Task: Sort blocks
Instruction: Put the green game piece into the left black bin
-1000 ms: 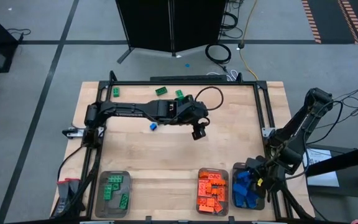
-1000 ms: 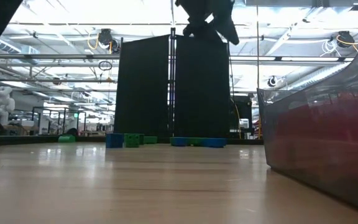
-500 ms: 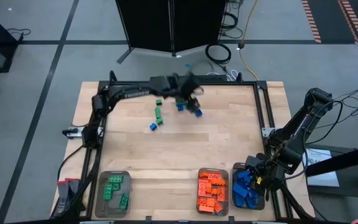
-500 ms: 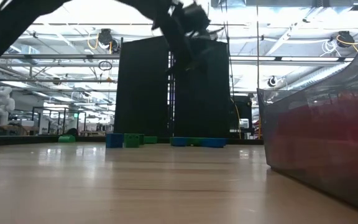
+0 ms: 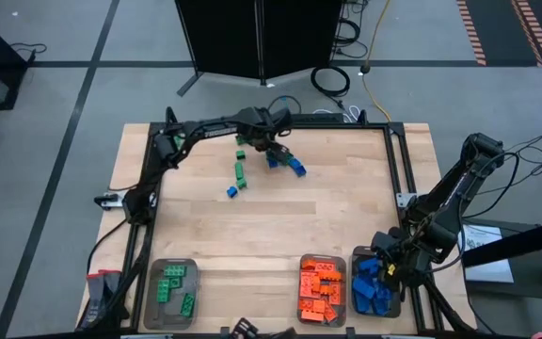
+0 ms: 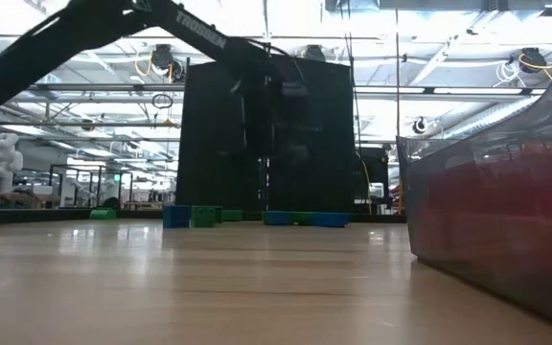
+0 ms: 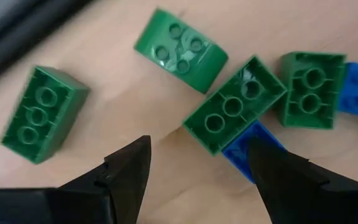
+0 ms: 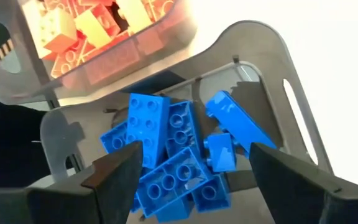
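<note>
Left gripper (image 7: 197,171) hangs at the table's (image 5: 346,217) far edge with fingers apart and empty, above loose green blocks (image 7: 234,112) and a blue block (image 7: 248,149). Right gripper (image 8: 191,171), fingers apart and empty, hovers over the blue blocks (image 8: 166,168) in the near-right tray (image 5: 376,287).

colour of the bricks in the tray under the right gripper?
Blue bricks; clearest in the right wrist view.

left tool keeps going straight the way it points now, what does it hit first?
Most likely the upside-down green block, with a blue block under its edge; both lie between the open left tool's fingers. Depth is unclear.
</note>
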Robot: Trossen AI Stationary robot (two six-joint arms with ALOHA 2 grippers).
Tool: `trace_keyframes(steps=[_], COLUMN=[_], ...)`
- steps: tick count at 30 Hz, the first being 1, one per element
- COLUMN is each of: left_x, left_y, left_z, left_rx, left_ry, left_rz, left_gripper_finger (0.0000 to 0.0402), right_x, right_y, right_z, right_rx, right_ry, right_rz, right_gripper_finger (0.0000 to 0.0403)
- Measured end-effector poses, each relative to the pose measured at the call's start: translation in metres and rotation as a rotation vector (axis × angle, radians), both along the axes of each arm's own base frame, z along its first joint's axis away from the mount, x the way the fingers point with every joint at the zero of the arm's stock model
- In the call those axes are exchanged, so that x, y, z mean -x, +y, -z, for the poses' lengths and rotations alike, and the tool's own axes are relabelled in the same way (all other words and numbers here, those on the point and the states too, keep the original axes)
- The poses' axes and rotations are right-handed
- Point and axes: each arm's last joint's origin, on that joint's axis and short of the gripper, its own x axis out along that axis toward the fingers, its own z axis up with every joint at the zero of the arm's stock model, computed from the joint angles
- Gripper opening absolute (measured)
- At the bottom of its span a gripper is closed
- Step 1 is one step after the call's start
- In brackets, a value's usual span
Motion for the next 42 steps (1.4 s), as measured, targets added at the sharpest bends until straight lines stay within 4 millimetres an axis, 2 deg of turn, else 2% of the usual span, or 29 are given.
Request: trace_keyframes(steps=[6,18,27,33,42], left_x=[-0.004,-0.019,-0.021,-0.02,-0.016], left_y=[0.002,0.0,-0.002,-0.005,-0.008], left_z=[0.018,0.013,0.013,0.02,0.042], left_rx=[0.019,-0.131,-0.16,-0.046,-0.016], left_ry=[0.021,-0.002,0.024,-0.009,0.129], left_rz=[-0.009,0.326,0.481,0.511,0.484], left_gripper_finger=[0.0267,0.0267,0.0267,0.0267,0.0267], right_x=[0.001,0.002,0.002,0.002,0.001], right_y=[-0.001,-0.002,-0.002,-0.003,-0.003], right_z=[0.0,0.001,0.001,0.001,0.001], right_rx=[0.009,0.026,0.026,0.028,0.035], right_ry=[0.005,0.02,0.02,0.02,0.003], right_rz=[-0.003,0.002,0.004,0.003,0.029], right_gripper_finger=[0.0283,0.0276,0.0276,0.0276,0.0276])
